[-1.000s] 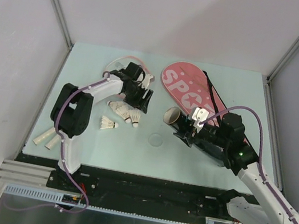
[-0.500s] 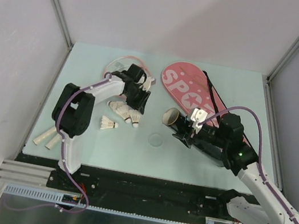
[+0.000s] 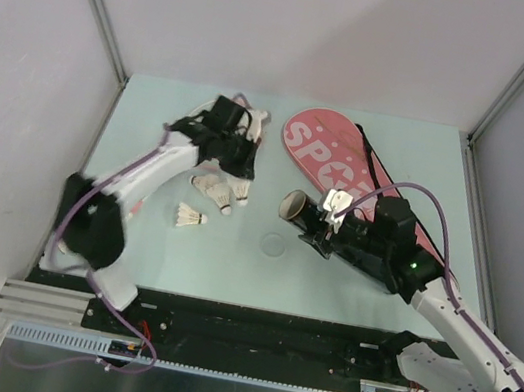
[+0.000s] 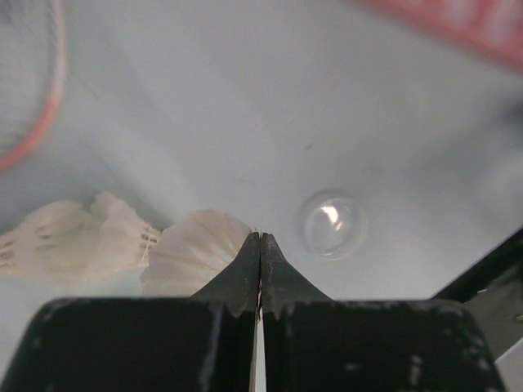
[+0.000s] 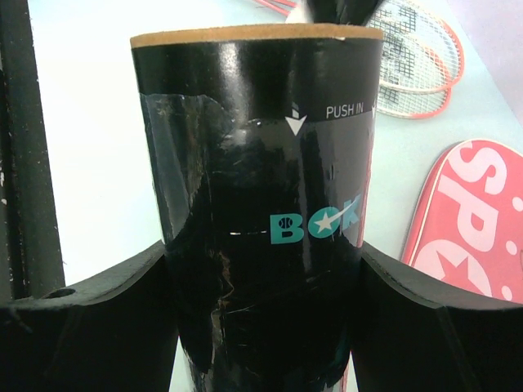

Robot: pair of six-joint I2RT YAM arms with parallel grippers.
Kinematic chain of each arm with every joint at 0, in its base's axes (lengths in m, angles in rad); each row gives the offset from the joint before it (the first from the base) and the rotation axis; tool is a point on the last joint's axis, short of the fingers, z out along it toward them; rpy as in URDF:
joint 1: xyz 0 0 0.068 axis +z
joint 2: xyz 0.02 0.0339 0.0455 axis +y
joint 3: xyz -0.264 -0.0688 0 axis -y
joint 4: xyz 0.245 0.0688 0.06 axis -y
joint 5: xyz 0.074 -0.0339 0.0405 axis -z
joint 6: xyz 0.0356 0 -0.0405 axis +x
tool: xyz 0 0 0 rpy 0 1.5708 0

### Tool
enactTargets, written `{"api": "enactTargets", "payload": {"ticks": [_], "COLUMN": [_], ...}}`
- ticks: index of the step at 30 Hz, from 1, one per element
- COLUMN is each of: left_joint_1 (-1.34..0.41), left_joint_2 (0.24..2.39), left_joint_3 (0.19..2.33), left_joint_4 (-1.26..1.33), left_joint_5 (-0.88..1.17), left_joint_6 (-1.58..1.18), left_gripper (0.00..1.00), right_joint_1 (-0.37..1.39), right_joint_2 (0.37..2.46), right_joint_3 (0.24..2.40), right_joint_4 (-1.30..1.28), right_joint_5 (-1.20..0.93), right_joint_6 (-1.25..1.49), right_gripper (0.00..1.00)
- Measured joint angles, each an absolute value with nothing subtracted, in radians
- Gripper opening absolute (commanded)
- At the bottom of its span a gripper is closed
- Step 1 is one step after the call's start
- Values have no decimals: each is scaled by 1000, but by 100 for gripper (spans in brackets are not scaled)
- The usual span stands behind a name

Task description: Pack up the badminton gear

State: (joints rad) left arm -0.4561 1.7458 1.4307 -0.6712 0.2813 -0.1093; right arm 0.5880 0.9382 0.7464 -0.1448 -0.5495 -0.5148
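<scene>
My left gripper (image 3: 243,164) (image 4: 260,237) is shut, its tips pinching the feather rim of one white shuttlecock (image 3: 239,192) (image 4: 192,253). A second shuttlecock (image 3: 207,184) (image 4: 78,241) lies just left of it and a third (image 3: 190,216) nearer the arm bases. My right gripper (image 3: 329,230) (image 5: 261,261) is shut on the black tube (image 3: 296,209) (image 5: 253,122), whose open mouth points left toward the shuttlecocks. The pink "SPORT" cover (image 3: 316,150) (image 5: 466,220) lies at the back of the table. The racket (image 5: 417,57) (image 4: 37,122) lies at the back left, largely hidden by the left arm in the top view.
A small clear round lid (image 3: 273,246) (image 4: 331,222) lies on the pale table (image 3: 394,138) between the arms. White enclosure walls (image 3: 26,94) with metal posts close in the table on the left, right and back.
The left gripper closed from open to shut and drew away toward the back, with its elbow swinging down and left. The shuttlecock under it shifted slightly that way. The right arm with the tube barely moved.
</scene>
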Motion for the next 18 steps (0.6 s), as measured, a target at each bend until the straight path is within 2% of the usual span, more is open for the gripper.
{"api": "enactTargets", "payload": {"ticks": [6,9,12,18], "left_joint_1": [-517,-575,-640,-765], "left_joint_2": [1230,1073,1010,1063], "left_joint_3": [1430,1436,1437,1415], "left_joint_4": [-533,-467,-423,-419], "left_joint_5": [296,298,293,218], "left_joint_6": [-194,-203,-203,-202], "left_gripper": [1,0,0,0], "right_joint_1": [598,612,625,644], "right_joint_2": [954,968,976,976], "right_joint_3": [747,746,746,747], "right_joint_4": [-125,-98,-56,36], "right_joint_5": [-558,-555,-546,-538], "right_joint_6": [-516,-506,-490,-437], "right_gripper": [0,0,0,0]}}
